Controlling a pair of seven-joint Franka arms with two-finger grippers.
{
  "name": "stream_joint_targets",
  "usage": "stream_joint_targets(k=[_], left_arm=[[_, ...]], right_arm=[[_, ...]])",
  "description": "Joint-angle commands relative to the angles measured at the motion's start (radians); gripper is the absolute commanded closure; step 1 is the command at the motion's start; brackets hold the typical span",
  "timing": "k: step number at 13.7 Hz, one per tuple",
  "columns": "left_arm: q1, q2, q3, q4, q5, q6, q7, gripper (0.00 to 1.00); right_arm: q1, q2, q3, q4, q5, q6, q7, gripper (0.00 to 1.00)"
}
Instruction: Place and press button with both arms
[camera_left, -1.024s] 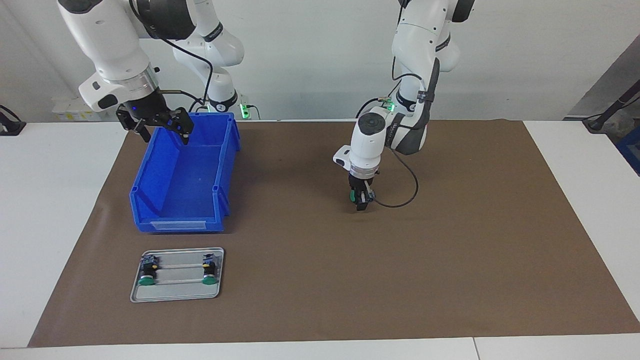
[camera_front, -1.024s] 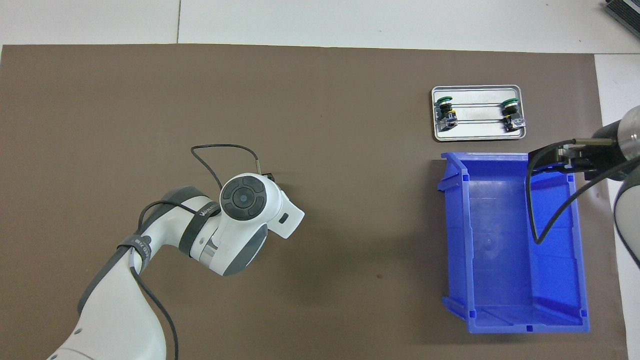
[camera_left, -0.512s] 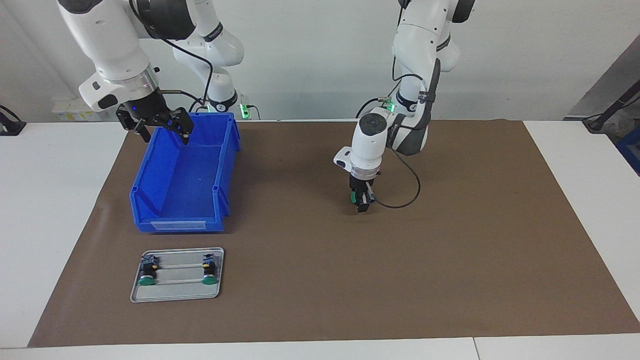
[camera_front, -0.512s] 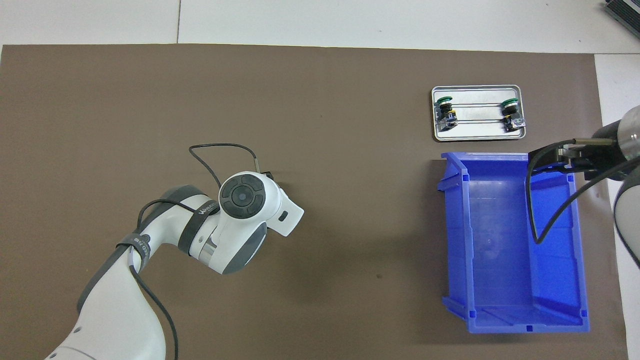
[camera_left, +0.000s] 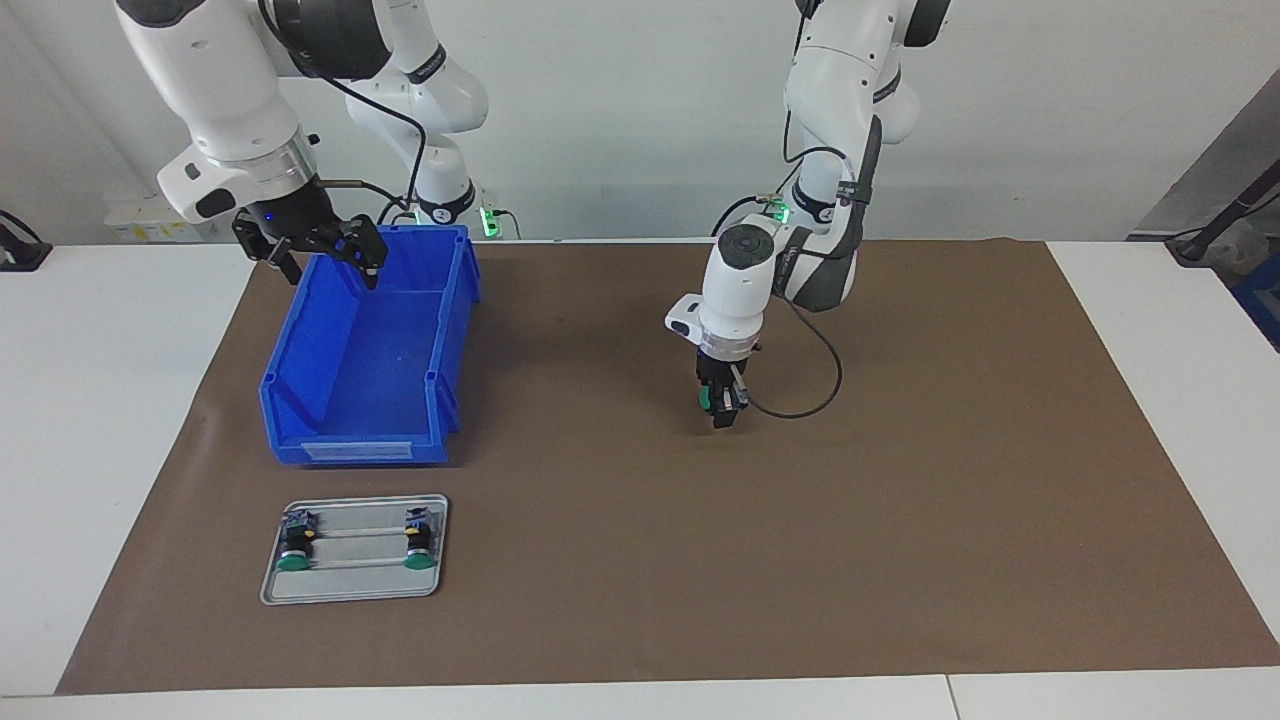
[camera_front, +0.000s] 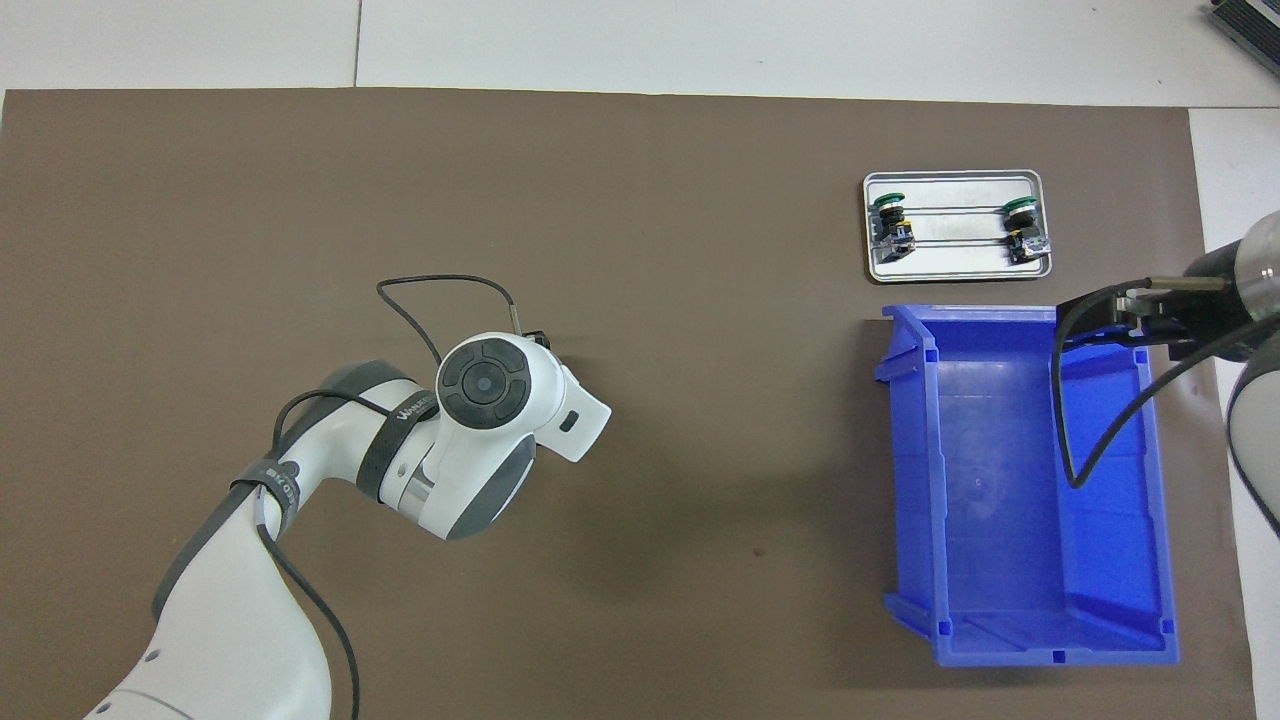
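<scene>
Left gripper (camera_left: 722, 412) clamped on the small green-capped, black-bodied push button (camera_left: 710, 398), low over the brown mat (camera_left: 900, 500).
Right gripper (camera_left: 322, 262) waits spread wide above the blue plastic bin (camera_left: 365, 440).

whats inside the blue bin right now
Nothing shows inside the blue bin: its floor is bare in both views. The open right gripper hangs over its rim at the end nearer the metal tray, covering a small part there.

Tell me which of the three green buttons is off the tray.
The button pinched in the left gripper, held just above the brown mat. The other two lie on the metal tray.
</scene>
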Motion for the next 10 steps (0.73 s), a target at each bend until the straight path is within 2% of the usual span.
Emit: stream_joint_targets(k=[1,6,10], left_arm=[[0.024,0.007,-0.002,0.009,0.017,0.023,-0.015,1.0],[0.044,0.01,-0.009,0.002,-0.033,0.074,-0.01,1.0],[0.06,0.01,-0.012,0.009,-0.126,0.087,0.045,1.0]], right_arm=[[-0.011,-0.027,0.009,-0.032,0.016,0.017,-0.018,0.0],[-0.011,-0.027,0.009,-0.032,0.016,0.017,-0.018,0.0],[-0.011,-0.027,0.009,-0.032,0.016,0.017,-0.018,0.0]])
